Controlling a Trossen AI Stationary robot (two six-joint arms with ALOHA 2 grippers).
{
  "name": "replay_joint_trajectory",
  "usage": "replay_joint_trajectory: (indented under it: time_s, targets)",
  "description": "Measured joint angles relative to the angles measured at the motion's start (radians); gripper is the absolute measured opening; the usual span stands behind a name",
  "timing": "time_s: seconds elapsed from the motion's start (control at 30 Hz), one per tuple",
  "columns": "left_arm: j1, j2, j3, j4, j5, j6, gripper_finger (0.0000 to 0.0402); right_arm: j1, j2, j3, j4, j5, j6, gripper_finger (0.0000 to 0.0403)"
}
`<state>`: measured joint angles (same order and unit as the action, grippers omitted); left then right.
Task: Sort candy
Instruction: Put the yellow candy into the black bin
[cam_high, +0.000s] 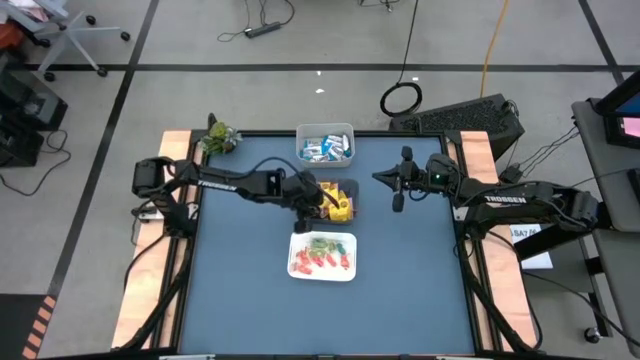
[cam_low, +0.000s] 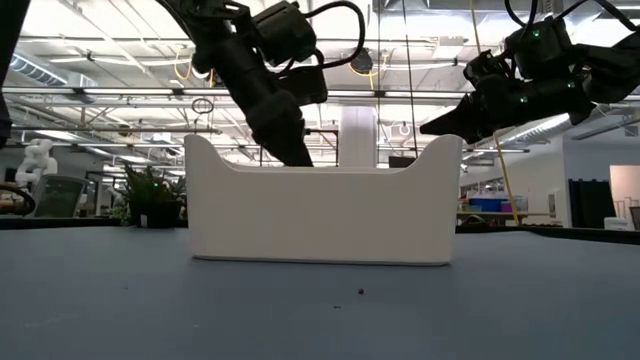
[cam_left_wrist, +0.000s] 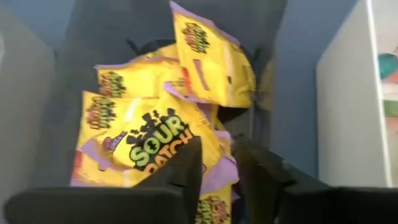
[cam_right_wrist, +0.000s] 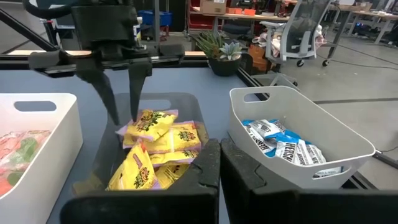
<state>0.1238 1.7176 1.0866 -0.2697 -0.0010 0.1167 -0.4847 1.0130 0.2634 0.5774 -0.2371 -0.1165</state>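
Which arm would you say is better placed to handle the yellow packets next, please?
Left, probably. The left claw hangs open directly above the yellow Sour Patch packets in the dark bin, while the right claw waits off to the side.

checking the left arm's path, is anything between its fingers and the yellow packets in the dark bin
Nothing visible. The left gripper hangs open right over the yellow packets in the dark bin. The right gripper waits apart.

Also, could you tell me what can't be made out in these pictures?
Low view: the wall of the near white bin hides its contents and everything behind.
High view: the left gripper covers some yellow packets; the red and green pieces are too small to count.
Right wrist view: the picture's edge cuts off that bin.
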Motion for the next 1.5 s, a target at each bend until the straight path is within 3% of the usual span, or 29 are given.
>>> replay_joint_trajectory:
  time_s: [0.13,0.23,0.37,0.63,0.9,1.13,1.33,1.5]
  targets:
    - [-0.007,-0.004,0.000,-0.009,0.026,0.007,0.0142,0.000,0.000,0.000,-0.003,0.000,0.000,0.0000]
    - [-0.009,-0.029,0.000,0.025,0.026,0.020,0.0151,0.000,0.000,0.000,-0.003,0.000,0.000,0.0000]
    - [0.014,-0.034,0.002,0.065,0.026,0.021,0.0122,0.000,0.000,0.000,-0.007,0.000,0.000,0.0000]
    - [0.084,0.052,-0.045,0.147,0.054,0.032,0.0009,0.000,0.000,0.000,-0.022,0.000,0.000,0.0000]
    - [0.096,0.083,-0.071,0.238,0.052,0.030,0.0005,0.000,0.000,0.000,-0.022,0.000,0.000,0.0000]
    - [0.091,-0.020,-0.079,0.286,0.046,0.055,0.0004,0.000,0.000,0.000,-0.023,0.000,-0.002,0.0000]
    - [0.084,-0.115,-0.201,0.486,0.052,0.052,0.0003,0.000,0.000,0.000,-0.023,0.003,-0.026,0.0000]
    - [0.084,-0.133,-0.263,0.526,0.052,0.021,0.0003,0.000,0.000,0.000,-0.022,0.004,-0.026,0.0000]
